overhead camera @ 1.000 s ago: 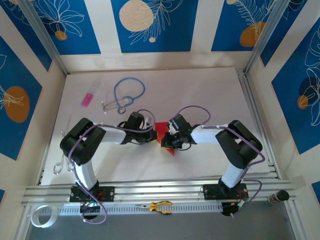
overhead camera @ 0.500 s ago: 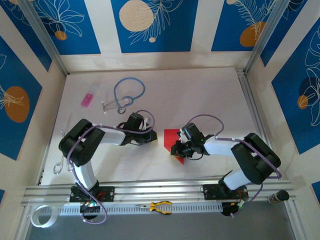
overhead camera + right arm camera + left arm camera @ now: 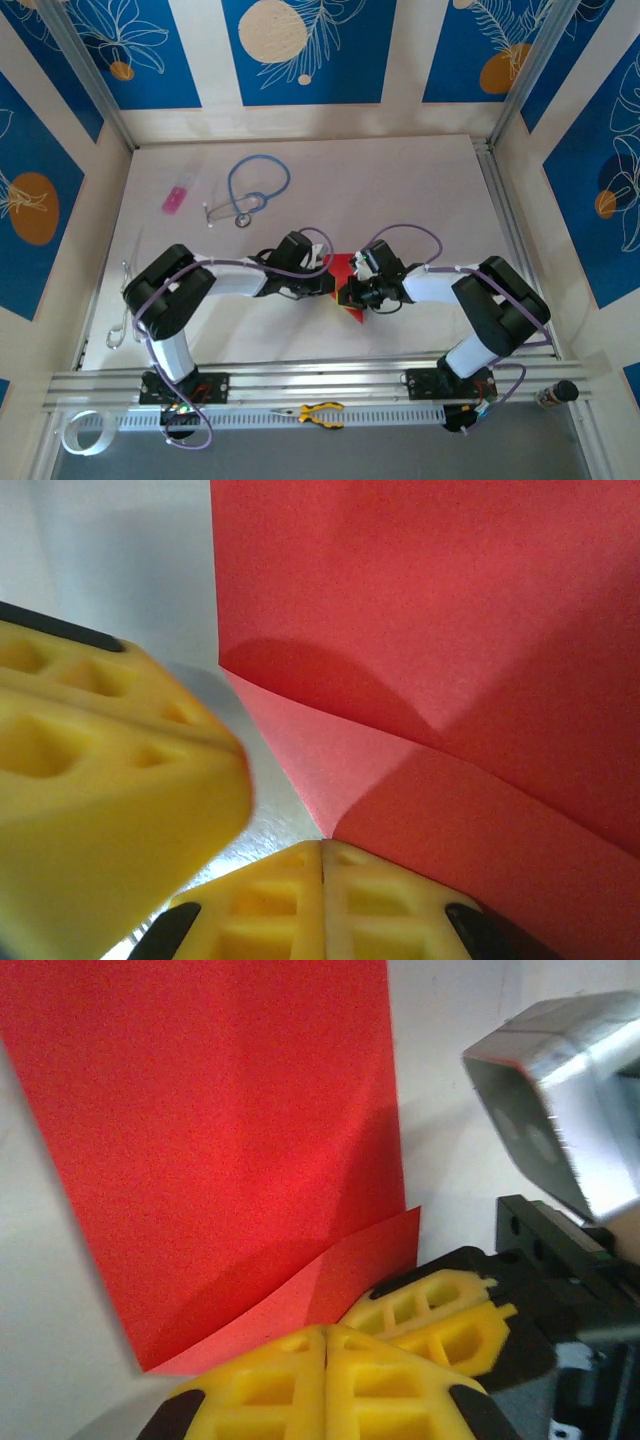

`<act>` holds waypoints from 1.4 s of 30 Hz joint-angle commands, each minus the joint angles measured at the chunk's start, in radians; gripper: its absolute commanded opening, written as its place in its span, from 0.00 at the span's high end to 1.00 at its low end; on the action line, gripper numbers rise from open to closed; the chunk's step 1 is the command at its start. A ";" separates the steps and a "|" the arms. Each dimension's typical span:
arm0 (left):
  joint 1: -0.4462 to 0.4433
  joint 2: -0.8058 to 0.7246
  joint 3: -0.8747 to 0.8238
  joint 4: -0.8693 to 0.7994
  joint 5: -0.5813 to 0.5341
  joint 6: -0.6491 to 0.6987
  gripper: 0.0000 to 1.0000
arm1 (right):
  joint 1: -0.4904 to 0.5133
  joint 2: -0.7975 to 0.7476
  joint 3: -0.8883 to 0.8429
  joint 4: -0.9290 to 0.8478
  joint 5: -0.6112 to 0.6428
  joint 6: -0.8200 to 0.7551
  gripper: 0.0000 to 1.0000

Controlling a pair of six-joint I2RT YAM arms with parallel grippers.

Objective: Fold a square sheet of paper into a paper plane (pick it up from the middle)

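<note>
Square sheet of paper [image 3: 344, 270]: red, lying on the worktop [image 3: 420, 190] roughly mid-table, a bit toward the near edge, between the two wrists. Not flat any more. The left wrist view [image 3: 220, 1110] shows a flap turned over along the near edge, with a soft crease running diagonally. The right wrist view [image 3: 450, 610] shows the same flap ending in a point right at the fingertips. No dart shape yet.

Left hand [image 3: 328, 285]: jaws closed, pads together [image 3: 325, 1380], tips down at the flap's edge. Right hand [image 3: 350, 295]: also closed [image 3: 322, 900], tip to tip with the left one, just beside it on the same corner of the sheet. Can't tell whether either has paper pinched between its pads or is just pressing on top.

My read: an early fold, with both closed hands used as pressers to set the crease on a turned-over corner. Most of the task is ahead.

Next move, as I see it: run one closed tip along the crease while the other pins the sheet, then open to catch the next edge. Paper is thin and light, so it'll slide or spring back if the pin lets go first.

Elsewhere: blue stethoscope [image 3: 255, 185] and a small pink item [image 3: 175, 198] at the far left, well apart from the sheet. Yellow-handled pliers [image 3: 320, 412] on the front rail.
</note>
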 commanded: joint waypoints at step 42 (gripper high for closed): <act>0.029 0.097 -0.018 -0.145 -0.149 -0.034 1.00 | 0.033 -0.299 -0.167 -0.322 0.162 0.070 0.90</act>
